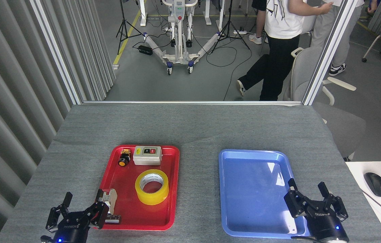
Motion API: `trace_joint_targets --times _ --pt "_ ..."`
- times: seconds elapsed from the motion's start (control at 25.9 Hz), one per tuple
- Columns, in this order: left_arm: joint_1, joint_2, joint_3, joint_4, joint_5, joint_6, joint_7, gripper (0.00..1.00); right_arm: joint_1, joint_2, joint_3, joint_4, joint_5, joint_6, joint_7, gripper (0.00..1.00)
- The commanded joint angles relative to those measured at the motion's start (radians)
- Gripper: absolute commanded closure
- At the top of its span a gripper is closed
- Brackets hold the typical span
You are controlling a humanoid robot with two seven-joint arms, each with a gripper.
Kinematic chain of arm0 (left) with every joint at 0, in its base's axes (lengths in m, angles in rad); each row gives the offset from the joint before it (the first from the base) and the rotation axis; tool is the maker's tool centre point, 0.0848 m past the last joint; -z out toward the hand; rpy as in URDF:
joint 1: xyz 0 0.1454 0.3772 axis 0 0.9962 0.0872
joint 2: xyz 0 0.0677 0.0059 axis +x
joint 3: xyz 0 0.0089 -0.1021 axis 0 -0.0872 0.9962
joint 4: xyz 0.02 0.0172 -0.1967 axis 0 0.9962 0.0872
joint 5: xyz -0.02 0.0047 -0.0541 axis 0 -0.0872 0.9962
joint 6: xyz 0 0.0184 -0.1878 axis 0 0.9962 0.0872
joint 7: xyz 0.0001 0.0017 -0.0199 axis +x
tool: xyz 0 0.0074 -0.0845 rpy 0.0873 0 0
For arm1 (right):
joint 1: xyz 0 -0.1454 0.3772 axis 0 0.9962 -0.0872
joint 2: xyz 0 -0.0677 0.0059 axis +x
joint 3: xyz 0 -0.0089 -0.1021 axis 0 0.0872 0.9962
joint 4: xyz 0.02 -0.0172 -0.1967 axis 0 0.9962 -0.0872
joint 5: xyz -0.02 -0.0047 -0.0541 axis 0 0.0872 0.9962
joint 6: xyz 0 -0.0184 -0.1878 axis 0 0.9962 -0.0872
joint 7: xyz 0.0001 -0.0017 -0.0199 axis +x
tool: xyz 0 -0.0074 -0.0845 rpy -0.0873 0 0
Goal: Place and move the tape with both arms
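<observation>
Tape lies flat in the red tray; blue tray bare.
Left gripper and right gripper, faintly lettered, both spread open, holding nothing.

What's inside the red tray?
The red plastic tray holds a yellow tape roll, a grey switch box, a yellow-capped black push button and a small beige part, partly hidden by the left claw.

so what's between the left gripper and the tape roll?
Head view: a small white and tan part lies in the red tray between the open left gripper and the yellow tape roll; beyond it, bare tray floor.
</observation>
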Motion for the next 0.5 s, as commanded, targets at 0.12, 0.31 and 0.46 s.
trace_joint_targets --times 0.12,0.31,0.46 --pt "-0.002 0.0 0.0 0.003 0.0 0.0 0.0 0.0 0.04 -0.009 -0.002 0.005 0.26 -0.041 -0.046 0.0" --pt "-0.002 -0.001 -0.001 -0.002 0.0 0.0 0.0 0.0 0.049 -0.009 -0.005 0.008 0.275 -0.037 -0.063 0.0" --pt "-0.002 -0.001 -0.001 -0.006 0.003 0.001 0.0 0.0 0.049 -0.006 -0.007 0.008 0.274 -0.033 -0.061 0.0"
